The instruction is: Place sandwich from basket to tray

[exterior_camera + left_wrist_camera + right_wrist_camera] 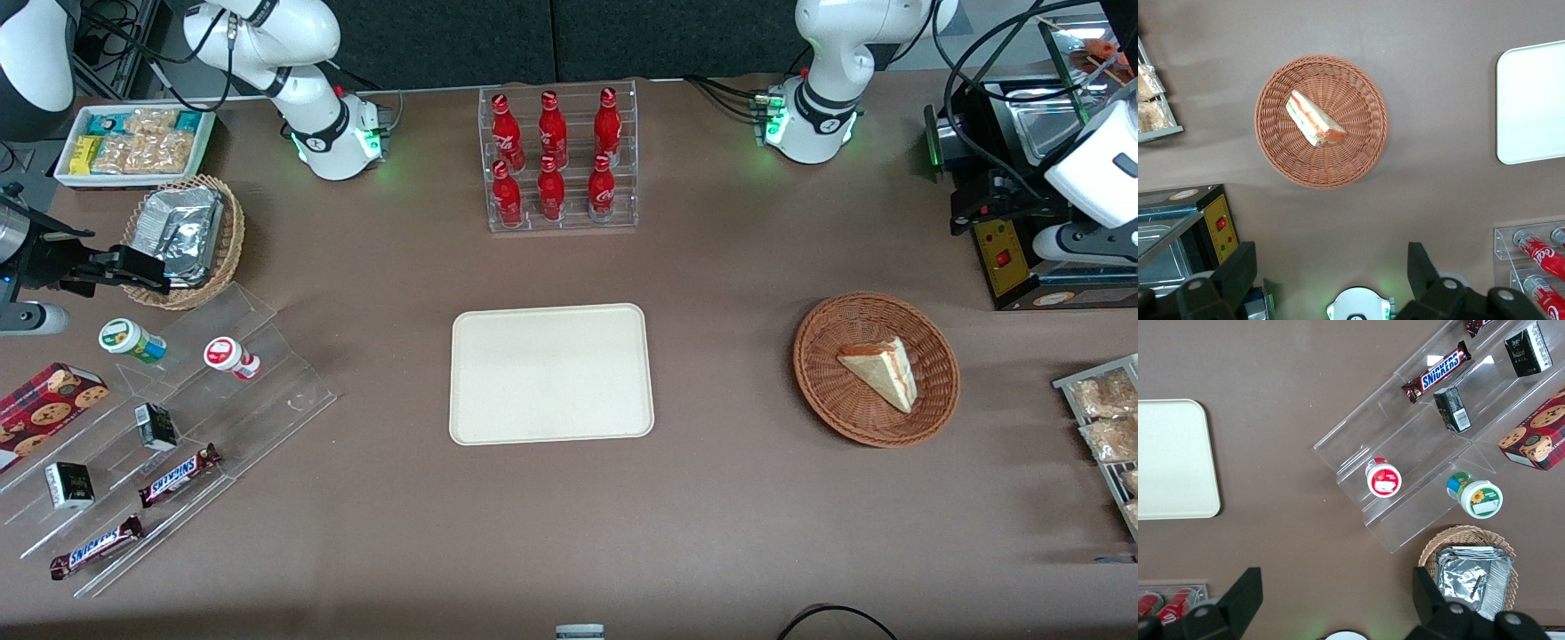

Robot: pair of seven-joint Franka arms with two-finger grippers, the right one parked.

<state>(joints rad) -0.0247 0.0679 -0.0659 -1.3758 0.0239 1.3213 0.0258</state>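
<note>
The sandwich (880, 369) (1315, 120), a pale bread wedge with red and green filling along its edge, lies in the round reddish-brown wicker basket (818, 373) (1271, 150) toward the working arm's end of the table. The cream-white tray (551, 373) (1531, 100) sits bare at the table's middle, beside the basket. My gripper (1330, 267) hangs high above the table, farther from the front camera than the basket and well apart from it. It is open wide, with nothing between its fingers (1238, 273).
A clear rack of red cola bottles (560, 160) stands farther back than the tray. A black appliance with a yellow panel (1005, 258) sits close to the basket. A wire rack of snack packets (1102, 418) lies at the table's end.
</note>
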